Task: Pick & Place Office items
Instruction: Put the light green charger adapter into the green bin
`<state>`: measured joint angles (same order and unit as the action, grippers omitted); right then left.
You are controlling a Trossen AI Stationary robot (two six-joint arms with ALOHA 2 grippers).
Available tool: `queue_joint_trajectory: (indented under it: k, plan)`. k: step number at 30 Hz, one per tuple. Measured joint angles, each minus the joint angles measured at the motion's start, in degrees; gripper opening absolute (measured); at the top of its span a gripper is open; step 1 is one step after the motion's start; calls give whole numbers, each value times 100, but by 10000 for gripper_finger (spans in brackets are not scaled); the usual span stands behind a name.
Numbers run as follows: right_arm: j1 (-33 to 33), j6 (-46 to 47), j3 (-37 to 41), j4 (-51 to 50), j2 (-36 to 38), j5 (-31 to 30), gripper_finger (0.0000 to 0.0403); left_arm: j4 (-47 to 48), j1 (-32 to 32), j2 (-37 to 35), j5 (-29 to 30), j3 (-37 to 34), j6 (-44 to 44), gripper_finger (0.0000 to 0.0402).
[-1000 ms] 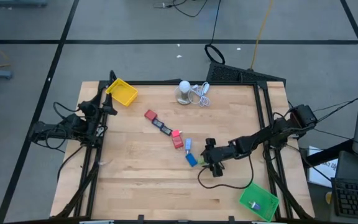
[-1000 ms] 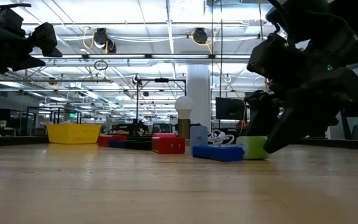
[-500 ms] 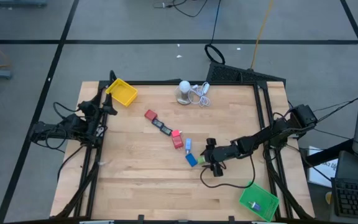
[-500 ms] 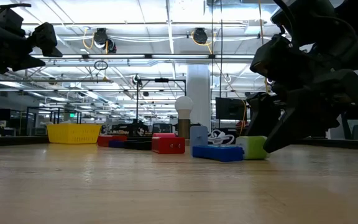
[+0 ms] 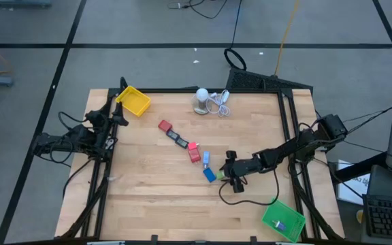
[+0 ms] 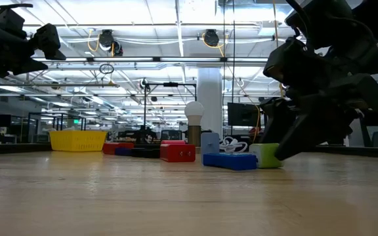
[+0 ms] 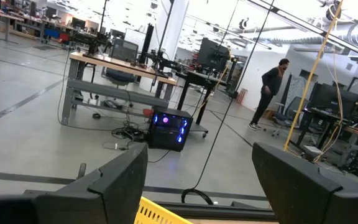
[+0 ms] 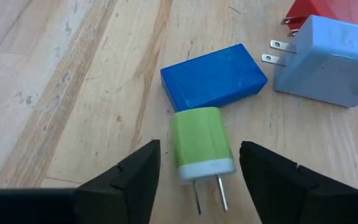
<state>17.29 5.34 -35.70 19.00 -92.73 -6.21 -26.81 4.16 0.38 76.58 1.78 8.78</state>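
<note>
Office items lie in a slanting row across the middle of the table [image 5: 155, 197]: a red block [image 5: 164, 126] at the far-left end, then two dark flat rectangles [image 5: 177, 138], a pink bit [image 5: 192, 145], a second red block [image 5: 194, 156], a pale blue charger [image 5: 206, 158] and a blue block [image 5: 209, 174] at the near-right end. A green plug [image 8: 201, 142] lies just beside the blue block, its two prongs pointing toward the right gripper [image 8: 196, 167]; whether the two pieces touch cannot be told. The right gripper is low over the table at the row's near-right end, its fingers [image 8: 130, 176] spread with the green plug between them and clear of both. In the low view the gripper shows as a dark mass on the right, close over the plug. The left gripper [image 7: 197, 180] waits raised at the table's left edge, fingers apart and holding nothing, beside a yellow tray [image 5: 134, 101] at the far-left corner. A green tray [image 5: 283, 219] sits at the near-right corner. A white round object [image 5: 201, 97] with coiled cable stands at the far edge. A person [image 7: 269, 93] stands in the room beyond the table.
</note>
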Motion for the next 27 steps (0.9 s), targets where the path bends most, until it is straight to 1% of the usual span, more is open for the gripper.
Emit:
queue_joint_trajectory:
  k: [9, 15, 21, 27]
  plan:
    - [-1, 0, 0, -2, 0, 16, 159, -1, 0, -1, 0, 0, 0, 294]
    - [-1, 4, 0, -2, 0, 21, 136, 0, -2, -1, 0, 0, 0, 294]
    - [-62, 433, -2, 0, 0, 29, 133, 0, 0, 0, 0, 0, -2, 294]
    - [-71, 448, -2, -30, 70, 47, 131, -2, -2, 0, 0, 0, 0, 294]
